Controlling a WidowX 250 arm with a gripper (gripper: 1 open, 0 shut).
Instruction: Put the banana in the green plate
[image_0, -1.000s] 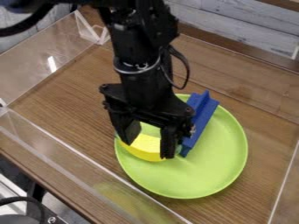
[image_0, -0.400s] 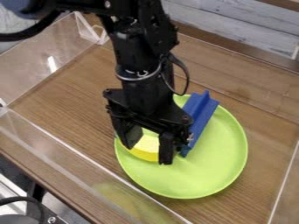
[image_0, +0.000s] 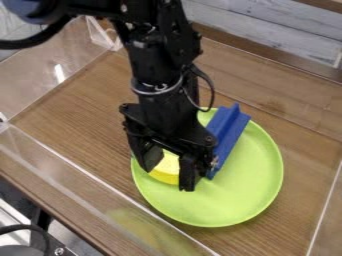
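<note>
While the black gripper (image_0: 168, 168) is hanging over the large round lime-green plastic plate (image_0: 254, 180), its jaws are standing wide, straddling the small smooth yellow toy banana (image_0: 166, 166). Banana is lying on the plate's near-left part. Compared with a second ago, the wrist is sitting slightly lower. Blue ribbed rectangular block (image_0: 230, 133) is leaning on the far rim. Grasp probably coming next.

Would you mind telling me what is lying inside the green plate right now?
The green plate holds the yellow banana, framed by the open tool over it, and a blue block leaning on the far rim. The tool covers part of the banana, so contact is unclear.
</note>
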